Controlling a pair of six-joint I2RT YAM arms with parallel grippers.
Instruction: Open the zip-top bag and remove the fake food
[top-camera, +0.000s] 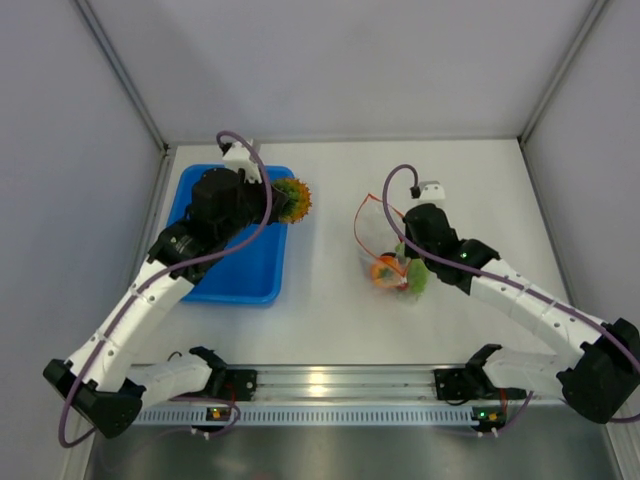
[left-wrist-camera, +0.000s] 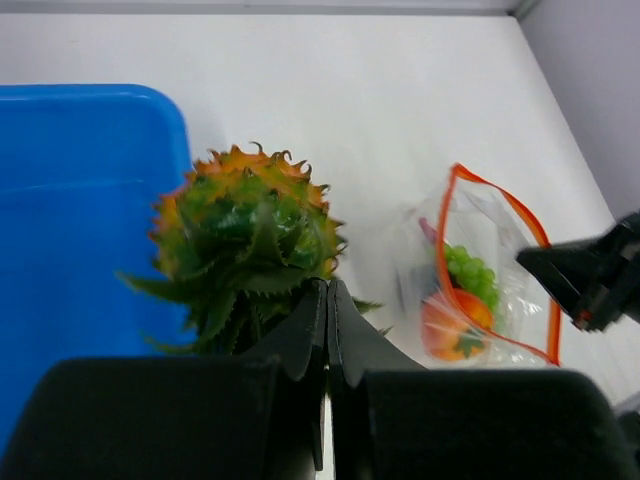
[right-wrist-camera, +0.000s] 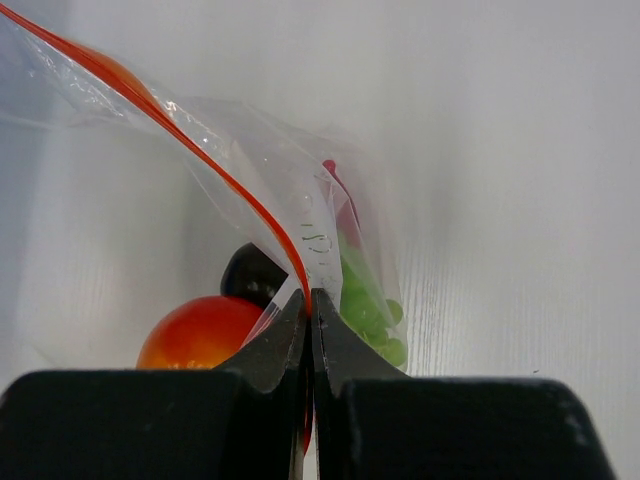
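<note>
Clenched right end effector (right-wrist-camera: 310, 297) on bag (right-wrist-camera: 215, 150) rim, left end effector (left-wrist-camera: 327, 292) grasping leafy piece (left-wrist-camera: 245, 225).
Opened, one piece out; leaves tomato (right-wrist-camera: 200, 335), greens (right-wrist-camera: 365, 300) inside.

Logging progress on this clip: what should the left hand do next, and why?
Probably shift left and drop the spiky green-orange piece into the blue tray: the left hand pinches it just past the tray's right rim, already out of the bag.

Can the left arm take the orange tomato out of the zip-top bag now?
Probably not yet. The left gripper is shut on a spiky green-orange piece. Otherwise the way looks free: the right gripper pinches the rim of the zip-top bag, its mouth gapes open, and the orange tomato shows inside.
</note>
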